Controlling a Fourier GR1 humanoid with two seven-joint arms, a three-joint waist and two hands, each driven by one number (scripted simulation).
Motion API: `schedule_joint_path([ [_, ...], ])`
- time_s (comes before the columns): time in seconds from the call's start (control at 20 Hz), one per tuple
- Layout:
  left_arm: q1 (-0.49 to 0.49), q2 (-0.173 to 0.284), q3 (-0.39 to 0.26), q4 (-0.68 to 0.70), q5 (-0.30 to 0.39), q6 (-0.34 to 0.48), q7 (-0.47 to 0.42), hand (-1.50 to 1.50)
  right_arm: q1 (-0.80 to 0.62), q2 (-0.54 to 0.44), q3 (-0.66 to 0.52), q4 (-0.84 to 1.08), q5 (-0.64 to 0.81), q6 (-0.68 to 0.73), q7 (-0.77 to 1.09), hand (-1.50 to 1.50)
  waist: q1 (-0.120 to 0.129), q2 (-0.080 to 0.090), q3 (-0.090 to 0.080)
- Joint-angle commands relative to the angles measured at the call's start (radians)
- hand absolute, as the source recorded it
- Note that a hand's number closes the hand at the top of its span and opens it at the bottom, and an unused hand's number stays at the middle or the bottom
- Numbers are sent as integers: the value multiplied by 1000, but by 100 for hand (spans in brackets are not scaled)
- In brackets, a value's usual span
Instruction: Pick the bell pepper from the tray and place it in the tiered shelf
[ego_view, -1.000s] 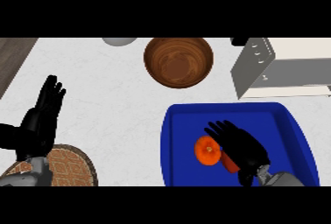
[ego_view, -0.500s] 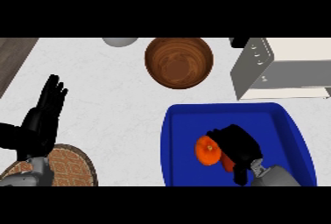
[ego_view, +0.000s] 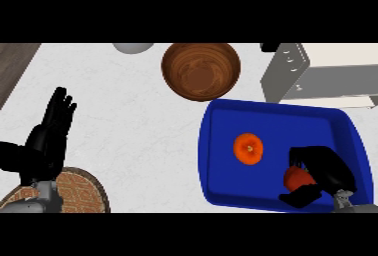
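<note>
While left hand (ego_view: 50, 135) rests open, right hand (ego_view: 319, 170) curls round bell pepper (ego_view: 297, 177)

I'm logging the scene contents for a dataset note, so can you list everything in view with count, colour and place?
tray: one, blue, right half of the counter
orange fruit: one, orange, lying free in the tray's middle
bell pepper: one, red, in the tray, inside the right hand
bowl: one, brown wooden, top centre
tiered shelf: one, grey and cream, top right
round mat: one, brown woven, bottom left
grey object: one, top edge, cut off
left hand: black, open, resting at left
right hand: black, curled round the bell pepper
</note>
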Motion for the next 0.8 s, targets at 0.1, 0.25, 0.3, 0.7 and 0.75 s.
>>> schedule_joint_path([
  [0.1,-21,21,23,-10,21,-28,22,0,110,1,-124,-172,-150,40,-10,150,-1,1,2],
  [0.25,-13,19,51,42,23,-28,-34,0,114,10,-165,-317,-233,144,37,150,0,1,1],
  [0.3,30,-40,-30,-12,-30,10,-21,0,132,40,-153,-366,-232,137,65,150,2,0,2],
  [0.7,-5,2,17,15,-7,-11,4,0,9,154,-407,-671,-504,169,328,150,-9,-1,1],
  [0.75,-5,9,26,17,-2,-17,-12,0,3,129,-462,-714,-526,177,356,150,-12,-2,1],
])
